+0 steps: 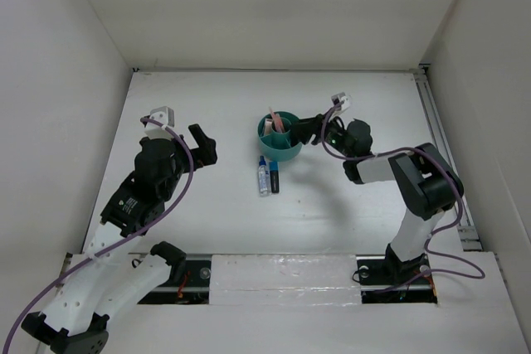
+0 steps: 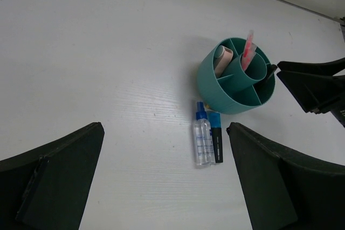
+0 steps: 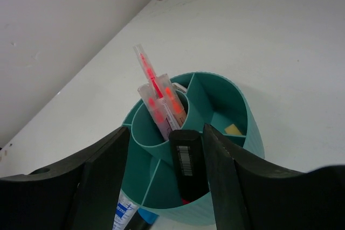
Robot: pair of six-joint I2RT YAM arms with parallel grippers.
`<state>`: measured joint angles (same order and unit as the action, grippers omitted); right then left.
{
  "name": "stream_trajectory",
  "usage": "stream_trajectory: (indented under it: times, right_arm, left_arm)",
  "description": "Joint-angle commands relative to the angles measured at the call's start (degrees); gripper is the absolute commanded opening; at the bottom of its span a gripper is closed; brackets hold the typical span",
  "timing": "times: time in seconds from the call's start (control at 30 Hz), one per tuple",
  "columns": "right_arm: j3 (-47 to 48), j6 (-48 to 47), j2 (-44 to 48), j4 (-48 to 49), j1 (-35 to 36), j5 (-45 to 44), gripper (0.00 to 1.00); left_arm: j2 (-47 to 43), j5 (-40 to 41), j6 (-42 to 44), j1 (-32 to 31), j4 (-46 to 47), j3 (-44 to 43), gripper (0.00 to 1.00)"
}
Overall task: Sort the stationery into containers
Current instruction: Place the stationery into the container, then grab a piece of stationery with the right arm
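Observation:
The round teal organizer [image 1: 280, 135] [image 2: 237, 79] [image 3: 252, 127] stands mid-table. Its central cup holds clear pink pens [image 3: 157, 96], and a tan block [image 3: 233, 129] lies in a ring compartment. A black-bodied highlighter [image 3: 186, 160] stands in the near ring compartment between the fingers of my right gripper [image 3: 164, 138] [image 1: 309, 130]. The jaws are open: the right finger is next to the highlighter, the left finger well apart. A clear blue-capped bottle [image 2: 202, 139] [image 1: 263, 177] and a dark marker [image 2: 216, 139] [image 1: 274, 177] lie beside the organizer. My left gripper [image 2: 164, 179] [image 1: 202, 145] hovers open and empty to the left.
White walls enclose the table on three sides. A metal rail [image 1: 440, 147] runs along the right edge. The right arm's cable [image 1: 332, 143] loops close to the organizer.

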<state>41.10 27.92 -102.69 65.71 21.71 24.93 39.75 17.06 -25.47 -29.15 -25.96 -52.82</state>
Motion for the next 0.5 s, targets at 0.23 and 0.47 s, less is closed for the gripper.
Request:
stream_trajectory:
  times: [0.23,0.47]
  right_arm:
    - [-2.1,-2.1,9.2,0.1,1.9,-4.1,0.64]
    - [4.9,-10.3,20.9,-36.6,13.3,-25.3,0.64]
  left_arm:
    - [-0.1,-0.2,0.9,0.0,1.9,0.7,1.00]
    - [-0.1,1.9,0.3,0.0,1.3,0.7,1.00]
